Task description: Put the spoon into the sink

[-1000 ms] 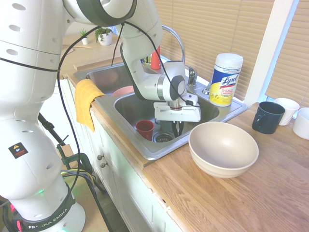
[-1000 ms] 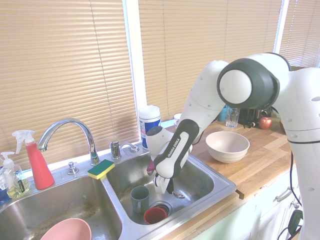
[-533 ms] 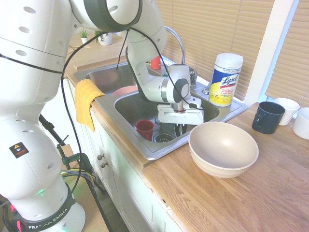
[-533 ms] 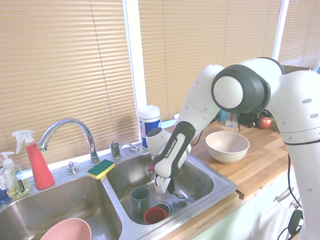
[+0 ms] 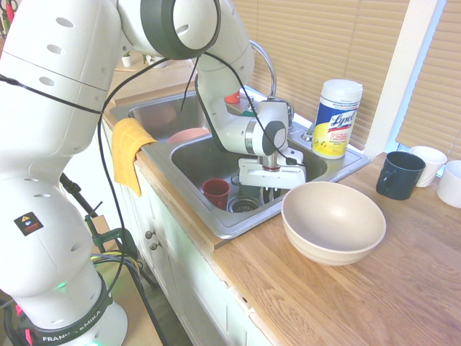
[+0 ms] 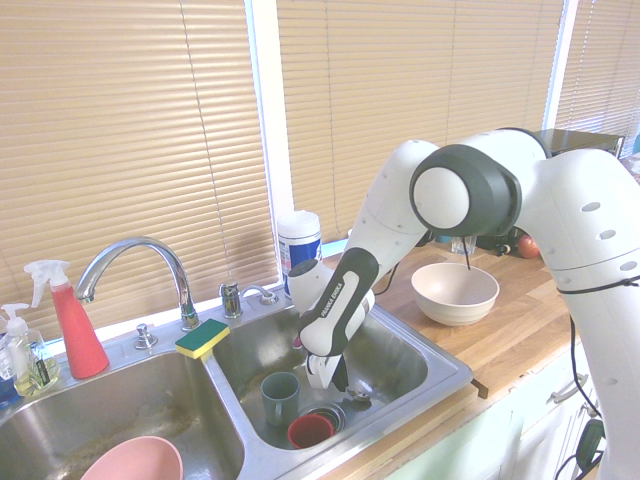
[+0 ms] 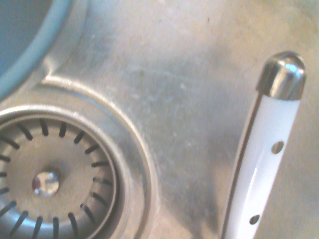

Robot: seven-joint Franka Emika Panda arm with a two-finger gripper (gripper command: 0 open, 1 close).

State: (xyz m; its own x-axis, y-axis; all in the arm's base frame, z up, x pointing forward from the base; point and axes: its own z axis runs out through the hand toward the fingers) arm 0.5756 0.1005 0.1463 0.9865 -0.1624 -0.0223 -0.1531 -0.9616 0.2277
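"Judging the progress, what is done?"

"The spoon is already brought inside the sink; only the laying down and the release seem to be left."

"And where is it placed, relative to the jaws?"

"It is held between the jaws of the gripper, which are closed narrowly on it. Its bowl is seen just beside the fingertips, and the strainer is located near them."

1. I see the wooden countertop beside my gripper, higher than its tips.
2. Nearest the gripper on the wood sits the beige bowl (upright, thankfully).
3. Farther from it stand the dark mug and two white cups.
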